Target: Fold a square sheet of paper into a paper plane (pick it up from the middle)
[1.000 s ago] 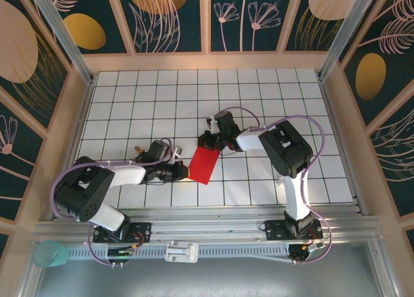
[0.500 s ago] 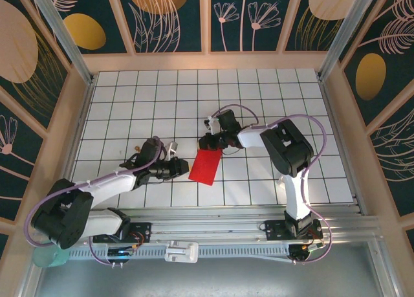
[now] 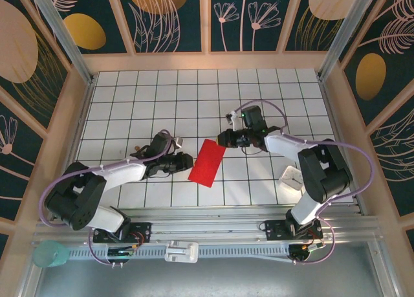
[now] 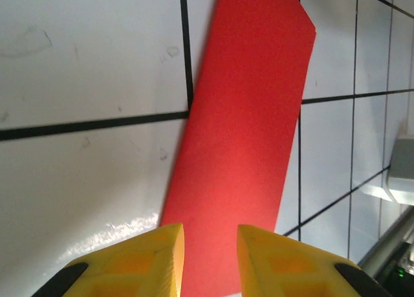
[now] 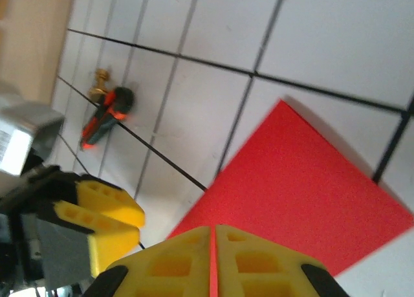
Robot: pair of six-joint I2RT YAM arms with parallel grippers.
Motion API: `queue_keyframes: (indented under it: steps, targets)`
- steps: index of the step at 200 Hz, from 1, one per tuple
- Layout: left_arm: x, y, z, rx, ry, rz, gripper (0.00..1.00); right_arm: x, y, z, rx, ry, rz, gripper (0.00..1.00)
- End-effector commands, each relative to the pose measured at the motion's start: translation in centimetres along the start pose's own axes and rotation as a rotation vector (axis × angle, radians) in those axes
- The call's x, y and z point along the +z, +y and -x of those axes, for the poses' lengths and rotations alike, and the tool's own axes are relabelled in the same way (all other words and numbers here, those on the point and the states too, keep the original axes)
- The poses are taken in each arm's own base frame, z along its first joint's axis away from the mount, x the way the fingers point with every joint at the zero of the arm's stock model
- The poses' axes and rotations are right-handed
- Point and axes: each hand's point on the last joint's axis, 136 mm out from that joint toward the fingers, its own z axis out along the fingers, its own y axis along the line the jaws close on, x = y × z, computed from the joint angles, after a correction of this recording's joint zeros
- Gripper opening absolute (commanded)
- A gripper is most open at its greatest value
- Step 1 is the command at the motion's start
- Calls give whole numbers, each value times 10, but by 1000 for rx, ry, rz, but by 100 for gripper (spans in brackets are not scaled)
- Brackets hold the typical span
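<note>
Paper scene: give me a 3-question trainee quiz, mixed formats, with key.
1. True or false: the paper is folded into a pointed dart.
2. The paper lies: A) between the left gripper and the right gripper; B) against the far wall; C) on an arm base.
3. Fill in: in the left wrist view, the left gripper's jaws stand ____ (open/shut).
Key: 1 false, it is a flat rectangle; 2 A; 3 open.

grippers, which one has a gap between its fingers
The left gripper: red paper shows through the gap between its fingers; the right gripper's fingers nearly meet.
</note>
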Motion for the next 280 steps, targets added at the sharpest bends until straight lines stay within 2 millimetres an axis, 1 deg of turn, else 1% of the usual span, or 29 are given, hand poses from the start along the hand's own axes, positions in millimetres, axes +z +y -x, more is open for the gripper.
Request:
queue_keyframes:
  steps: [1, 40, 62, 73, 92, 103, 120, 128, 139, 153, 159, 161, 169, 187, 190, 206, 207, 218, 235, 256, 280]
  targets:
    - [9, 16, -11, 16, 63, 60, 28, 20, -30, -17, 144, 1, -118, 11]
    - [18, 13, -31, 12, 144, 18, 27, 42, -39, -11, 174, -5, -136, 9]
    - [21, 8, -46, -7, 191, -29, 27, 51, -50, -11, 175, 14, -169, 8]
    - [22, 4, -53, -12, 214, -54, 27, 54, -56, -9, 169, 21, -184, 7]
    - [23, -7, -59, -24, 231, -109, 27, 61, -63, -1, 151, 31, -191, 7]
    - [23, -15, -62, -31, 246, -150, 27, 65, -62, 7, 129, 37, -185, 7]
    - [19, -30, -59, -27, 239, -224, 29, 70, -56, 16, 74, 56, -160, 8]
    - [17, -38, -55, -16, 229, -253, 31, 69, -53, 20, 53, 62, -158, 9]
    - [12, -47, -48, 4, 204, -269, 33, 63, -47, 26, 20, 60, -156, 10]
    - [6, -52, -34, 48, 144, -248, 35, 49, -38, 29, -21, 45, -147, 13]
    - [3, -51, -27, 65, 113, -227, 36, 42, -33, 31, -40, 34, -143, 15]
    - [2, -50, -25, 70, 101, -220, 36, 40, -33, 28, -40, 38, -144, 15]
    - [-1, -44, -13, 72, 50, -182, 37, 29, -28, 27, -52, 24, -139, 17]
    - [-4, -17, 15, -8, -36, -98, 34, 11, -20, 17, -49, -6, -128, 21]
    - [-4, -14, 18, -18, -44, -87, 33, 8, -17, 18, -47, -16, -121, 22]
    - [2, 3, 30, -20, -60, 3, 32, -2, -11, 6, -4, -48, -97, 24]
    - [3, 4, 30, -18, -58, 8, 32, -2, -12, 3, 4, -44, -100, 24]
    - [11, 10, 28, -14, -32, 32, 31, -8, -10, 0, 31, -68, -98, 25]
    - [21, 16, 20, -19, 14, 39, 31, -13, -15, -5, 55, -86, -123, 25]
    - [27, 13, 8, -2, 58, 27, 32, -16, -22, -7, 64, -93, -158, 26]
    - [31, 13, -7, -2, 101, 29, 32, -16, -24, -7, 70, -94, -166, 27]
